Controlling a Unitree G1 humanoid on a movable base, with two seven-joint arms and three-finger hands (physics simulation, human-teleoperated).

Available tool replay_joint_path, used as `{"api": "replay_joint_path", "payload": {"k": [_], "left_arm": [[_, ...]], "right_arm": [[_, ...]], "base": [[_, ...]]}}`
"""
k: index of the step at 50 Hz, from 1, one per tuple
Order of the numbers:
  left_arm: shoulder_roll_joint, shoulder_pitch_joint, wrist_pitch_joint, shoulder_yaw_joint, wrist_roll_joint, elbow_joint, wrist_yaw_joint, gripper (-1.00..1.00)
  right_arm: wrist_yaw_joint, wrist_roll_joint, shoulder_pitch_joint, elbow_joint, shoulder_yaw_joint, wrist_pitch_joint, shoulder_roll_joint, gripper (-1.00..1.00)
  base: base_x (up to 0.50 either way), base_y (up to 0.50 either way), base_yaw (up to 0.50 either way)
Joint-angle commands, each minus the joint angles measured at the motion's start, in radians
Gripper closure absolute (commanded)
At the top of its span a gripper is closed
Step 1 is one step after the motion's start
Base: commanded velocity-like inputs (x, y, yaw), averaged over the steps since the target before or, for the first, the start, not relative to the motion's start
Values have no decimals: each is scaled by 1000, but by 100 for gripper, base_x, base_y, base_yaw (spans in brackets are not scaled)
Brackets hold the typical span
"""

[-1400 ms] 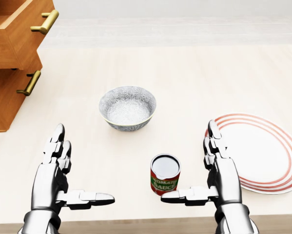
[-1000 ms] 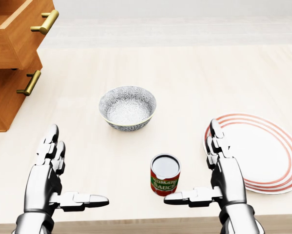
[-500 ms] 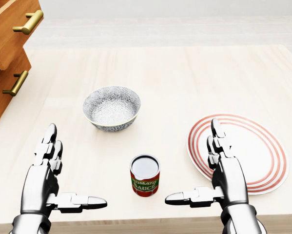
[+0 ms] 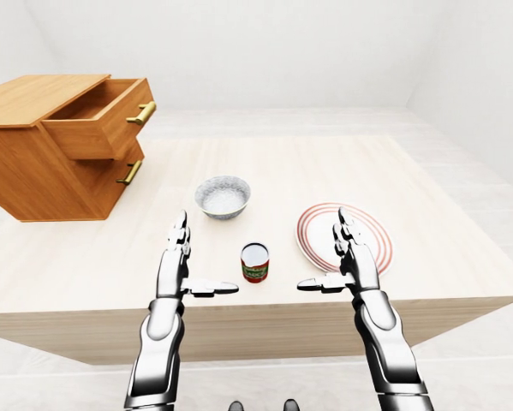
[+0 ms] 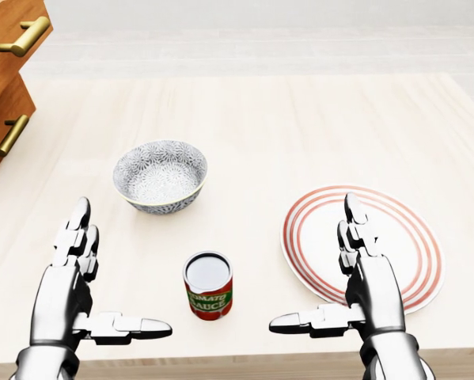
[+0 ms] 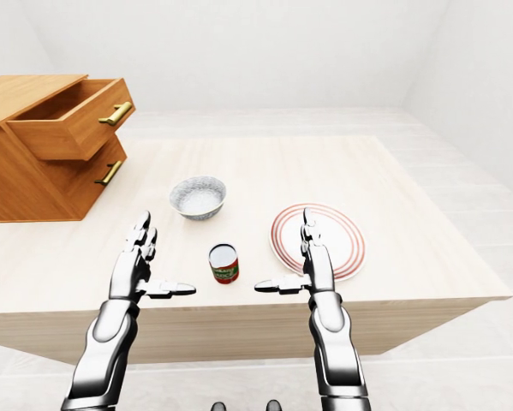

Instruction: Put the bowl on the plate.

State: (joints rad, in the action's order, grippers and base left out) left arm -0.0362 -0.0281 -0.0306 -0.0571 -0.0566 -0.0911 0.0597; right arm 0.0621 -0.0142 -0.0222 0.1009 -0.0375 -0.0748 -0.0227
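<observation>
bowl and plate lie well apart, can near table edge.

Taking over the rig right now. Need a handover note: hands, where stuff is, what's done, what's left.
Left robot hand: open, empty, low at the left of the head view.
Right robot hand: open, empty, its fingers overlapping the middle of the plate in that view.
The bowl sits upright on the table, well left of the plate. A tomato sauce can stands between the hands.
Done: nothing; bowl not grasped.
Left: grasp bowl, carry it right, clear of the can, set it on the plate.
</observation>
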Motion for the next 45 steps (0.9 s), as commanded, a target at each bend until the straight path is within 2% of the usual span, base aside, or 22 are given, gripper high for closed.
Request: {"api": "replay_joint_path", "payload": {"k": [1,10,23,45], "left_arm": [[-3,3,-16,-5,-7,-20,5,-100],[-3,1,-21,-8,-11,-25,8,-100],[-4,13,-46,-10,-16,-43,11,-100],[-7,15,-37,-13,-20,-34,14,-100]], "right_arm": [[-1,0,4,5,-2,-7,-1,-100],[-3,0,8,7,-3,-12,-1,-100],[0,-1,4,33,-4,-12,-3,-100],[2,-5,6,43,-4,-12,-1,-100]], "base": [[0,-11,0],[0,-11,0],[0,-20,0],[0,-16,0]]}}
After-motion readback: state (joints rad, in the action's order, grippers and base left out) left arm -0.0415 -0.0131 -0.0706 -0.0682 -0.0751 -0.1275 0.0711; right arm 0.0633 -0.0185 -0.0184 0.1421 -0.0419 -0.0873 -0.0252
